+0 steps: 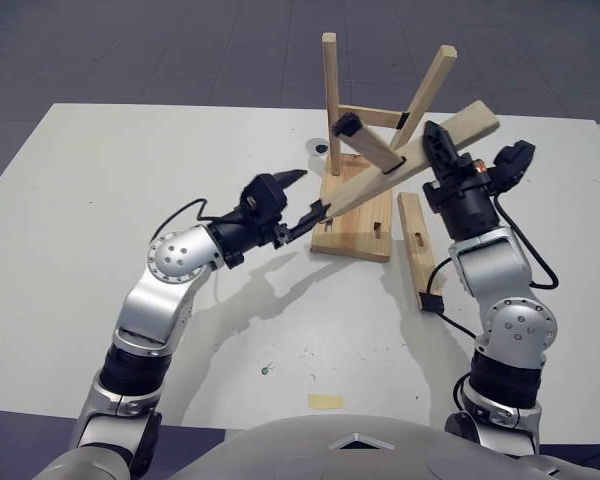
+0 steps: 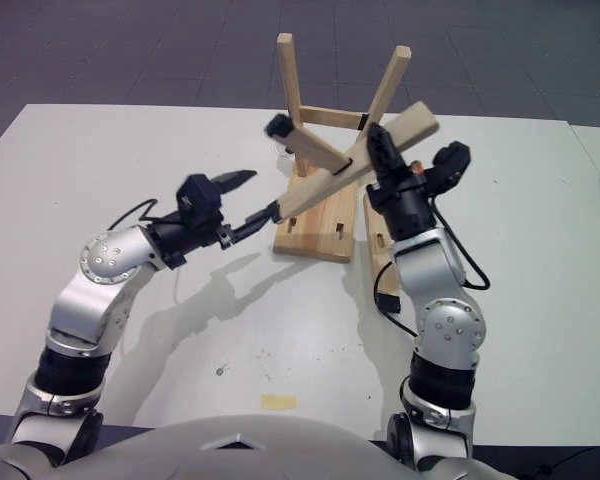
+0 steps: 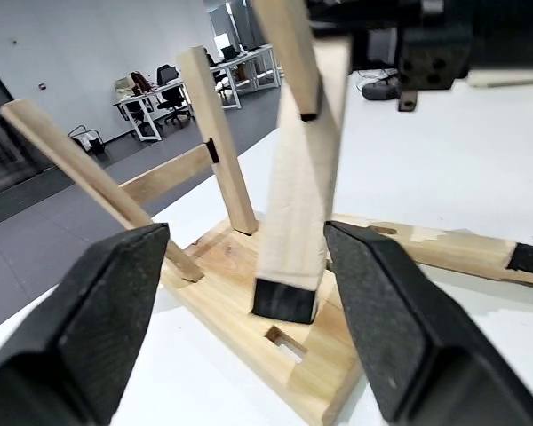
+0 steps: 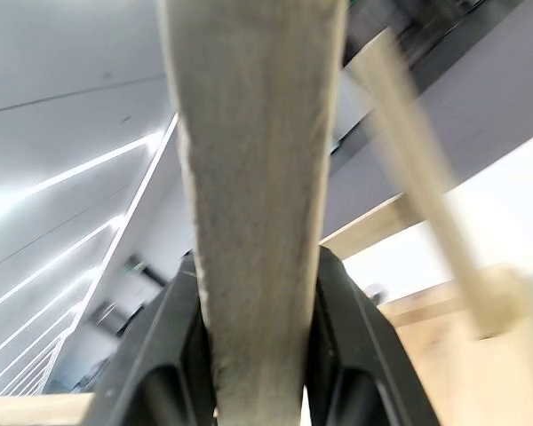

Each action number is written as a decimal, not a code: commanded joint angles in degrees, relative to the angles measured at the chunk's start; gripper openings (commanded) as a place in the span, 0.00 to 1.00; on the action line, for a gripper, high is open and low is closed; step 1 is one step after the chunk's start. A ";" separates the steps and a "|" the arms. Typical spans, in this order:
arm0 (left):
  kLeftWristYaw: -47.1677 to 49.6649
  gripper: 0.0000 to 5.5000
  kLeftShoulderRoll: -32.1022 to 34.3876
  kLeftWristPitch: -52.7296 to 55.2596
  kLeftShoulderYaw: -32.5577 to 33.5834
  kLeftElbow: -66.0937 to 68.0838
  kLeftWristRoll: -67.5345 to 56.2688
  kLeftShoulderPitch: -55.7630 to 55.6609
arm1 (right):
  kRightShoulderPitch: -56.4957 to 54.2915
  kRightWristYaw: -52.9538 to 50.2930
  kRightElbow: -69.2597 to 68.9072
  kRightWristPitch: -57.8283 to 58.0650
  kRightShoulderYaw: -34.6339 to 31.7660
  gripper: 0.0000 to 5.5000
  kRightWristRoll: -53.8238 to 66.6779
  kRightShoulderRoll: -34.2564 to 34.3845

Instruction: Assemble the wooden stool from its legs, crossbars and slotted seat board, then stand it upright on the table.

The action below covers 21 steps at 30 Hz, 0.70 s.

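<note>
The left tool (image 1: 302,196) hovered over the white surface (image 1: 130,200), left of the stool parts. Its fingers (image 3: 98,328) were spread wide on either side of the dark-capped lower end of a long leg (image 1: 472,128), with a gap showing on each side. That leg slanted up to the right, above the slotted seat board (image 1: 355,232), which lay flat on the surface. Two legs (image 1: 330,90) stood up from the board, joined by a crossbar (image 1: 370,116). A short piece (image 1: 370,143) with a dark end crossed the long leg; the two were joined. The right tool (image 1: 438,145) was clamped on the long leg's upper part. A loose leg (image 1: 412,240) lay just right of the board.
</note>
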 commanded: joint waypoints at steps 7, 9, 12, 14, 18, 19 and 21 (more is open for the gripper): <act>6.95 0.92 -0.63 2.80 4.44 0.22 0.02 1.17 | 8.09 -3.70 -2.87 -2.76 -0.11 0.18 -14.25 1.30; 7.22 0.98 -0.59 2.27 3.40 0.38 1.10 1.34 | 8.98 -3.51 -3.08 -3.03 0.45 0.18 -17.02 1.11; 7.55 0.98 -0.47 2.22 2.78 0.36 1.65 1.53 | 9.50 -2.95 -3.21 -3.30 1.04 0.18 -20.89 0.43; 7.65 0.98 -0.20 1.84 2.37 0.54 2.28 1.70 | 9.71 -2.59 -3.09 -3.32 1.35 0.18 -23.46 -0.22; 8.30 0.98 -0.63 1.47 1.22 0.54 3.42 2.03 | 9.40 -0.67 -1.90 -2.09 1.29 0.18 -25.03 -1.46; 8.54 0.98 -0.83 1.52 1.05 0.41 3.57 2.13 | 9.01 -0.07 -1.67 -1.80 0.97 0.18 -24.43 -1.62; 8.83 0.98 -1.19 1.63 0.73 0.15 3.54 2.35 | 8.27 1.25 -1.57 -1.33 0.28 0.18 -22.61 -1.87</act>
